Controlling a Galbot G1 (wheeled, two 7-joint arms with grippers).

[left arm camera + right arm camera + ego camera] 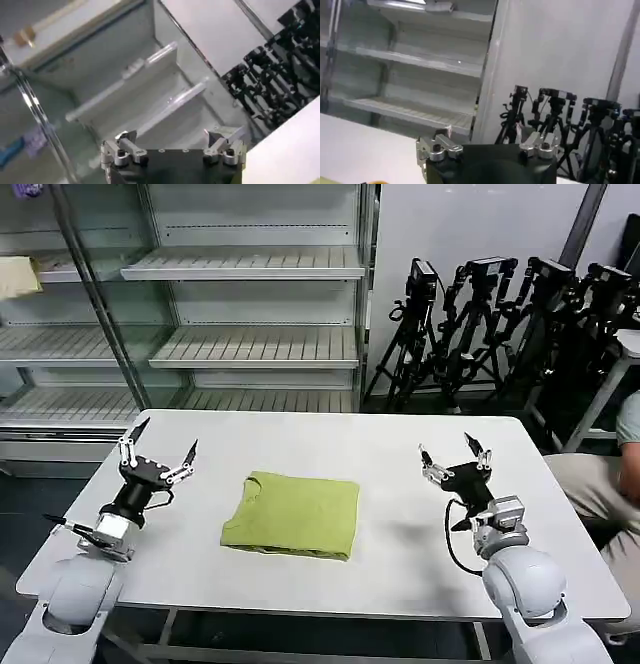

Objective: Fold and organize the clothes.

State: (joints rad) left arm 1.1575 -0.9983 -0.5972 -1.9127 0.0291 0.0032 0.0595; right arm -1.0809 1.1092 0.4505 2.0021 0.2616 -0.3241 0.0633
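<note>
Two grippers stand raised above a white rectangular bench, one to each side of a single folded garment. On the left, the left gripper points up and away from the robot over the bench's left part, its two thin dark-tipped fingers spread wide apart with nothing between them. In the left wrist view the same gripper shows its metal finger bases set far apart against the grey wire shelving unit behind.

Between the two arms, near the middle of the bench and a little toward the left, lies the lime yellow-green cotton T-shirt. It is folded into a flat, roughly rectangular packet, its neckline turned toward the left gripper, and it rests on the bench surface. It lies to the right of the left gripper and well apart from it, touched by neither arm.

On the right, the right gripper is held level, pointing forward, over the bench's right part, its fingers open and empty; the T-shirt sits well to its left. The right wrist view shows this gripper with its finger mounts apart, facing the shelves and a row of black camera tripods along the wall.
</note>
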